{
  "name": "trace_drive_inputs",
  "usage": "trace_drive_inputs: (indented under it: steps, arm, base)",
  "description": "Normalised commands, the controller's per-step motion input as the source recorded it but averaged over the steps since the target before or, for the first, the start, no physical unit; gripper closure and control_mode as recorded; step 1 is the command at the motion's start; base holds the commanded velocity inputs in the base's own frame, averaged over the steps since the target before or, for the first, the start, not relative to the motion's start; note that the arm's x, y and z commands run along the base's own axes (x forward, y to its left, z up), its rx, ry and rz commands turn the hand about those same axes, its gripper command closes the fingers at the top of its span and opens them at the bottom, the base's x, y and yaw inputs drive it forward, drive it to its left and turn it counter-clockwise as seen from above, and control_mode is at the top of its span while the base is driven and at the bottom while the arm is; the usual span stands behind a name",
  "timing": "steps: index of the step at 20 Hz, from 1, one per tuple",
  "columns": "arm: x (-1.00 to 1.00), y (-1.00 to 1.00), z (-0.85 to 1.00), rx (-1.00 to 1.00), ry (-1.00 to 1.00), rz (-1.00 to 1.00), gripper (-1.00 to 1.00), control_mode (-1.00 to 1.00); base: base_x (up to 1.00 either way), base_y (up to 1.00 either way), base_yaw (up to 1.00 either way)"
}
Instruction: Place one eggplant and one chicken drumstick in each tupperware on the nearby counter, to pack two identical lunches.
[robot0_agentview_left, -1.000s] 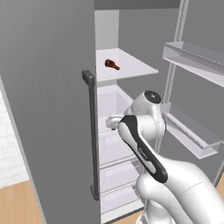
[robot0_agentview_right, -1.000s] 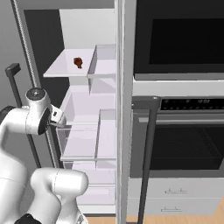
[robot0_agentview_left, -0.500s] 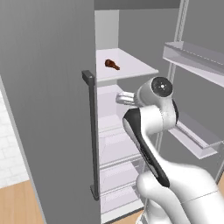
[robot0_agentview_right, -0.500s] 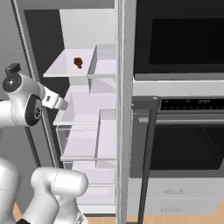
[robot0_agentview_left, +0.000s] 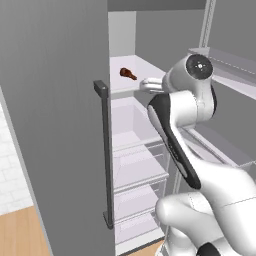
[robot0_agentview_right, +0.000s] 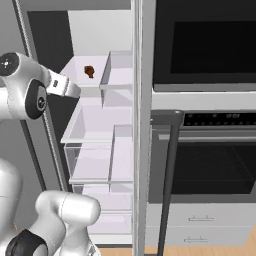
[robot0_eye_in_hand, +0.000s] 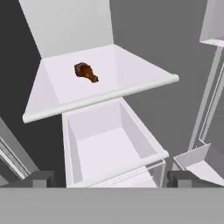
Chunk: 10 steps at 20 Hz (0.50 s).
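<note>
Tool (robot0_eye_in_hand: 109, 179) open, facing drumstick (robot0_eye_in_hand: 86, 72) on shelf (robot0_eye_in_hand: 131, 89).

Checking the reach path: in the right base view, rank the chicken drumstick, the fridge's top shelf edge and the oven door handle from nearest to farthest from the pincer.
1. Top shelf edge, just beyond the pincer.
2. Chicken drumstick, farther back on that shelf.
3. Oven door handle, far right, outside the fridge.

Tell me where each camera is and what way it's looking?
Left base view: behind the arm's left, looking forward and down into the open fridge; the white arm rises at lower right.
Right base view: behind its right, facing fridge and oven; the arm rises at lower left.
Hand view: on the hand, facing the shelf; dark fingertips at the bottom.
All three share the drumstick on that shelf.
</note>
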Motion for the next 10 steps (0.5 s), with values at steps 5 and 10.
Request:
trace_drive_inputs:
  steps: [5,10]
  arm:
    - [0.22,-0.04,0.04,-0.04,-0.02,0.01,-1.0,-1.0]
    - [0.76,-0.03,0.01,0.0,0.03,0.13,-1.0,-1.0]
  base:
    - [0.0,0.0,0.0]
    - [0.0,0.0,0.0]
